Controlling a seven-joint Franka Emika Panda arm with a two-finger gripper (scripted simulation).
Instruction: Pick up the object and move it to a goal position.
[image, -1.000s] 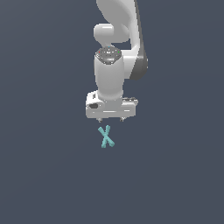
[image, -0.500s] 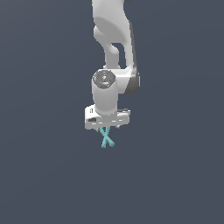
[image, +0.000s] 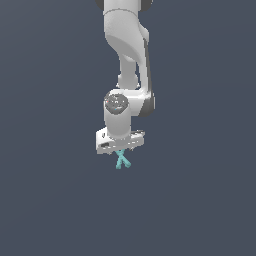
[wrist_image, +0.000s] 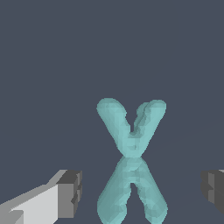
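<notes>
The object is a small teal X-shaped piece (image: 122, 160) lying on the dark grey floor. The white gripper (image: 120, 150) hangs straight down just above it and covers its upper part in the exterior view. In the wrist view the X (wrist_image: 131, 162) fills the middle of the picture, between the two grey fingertips (wrist_image: 71, 192). The gripper (wrist_image: 142, 191) is open, with one finger on either side of the X and a clear gap to each. Nothing is held.
The white arm (image: 127, 45) rises straight up from the gripper to the top of the exterior view. The floor (image: 50, 200) is plain dark grey, with no other objects or goal marker in view.
The gripper has come down steadily towards the X, from well above it to just over it. The X has not moved. The fingers stay open.
</notes>
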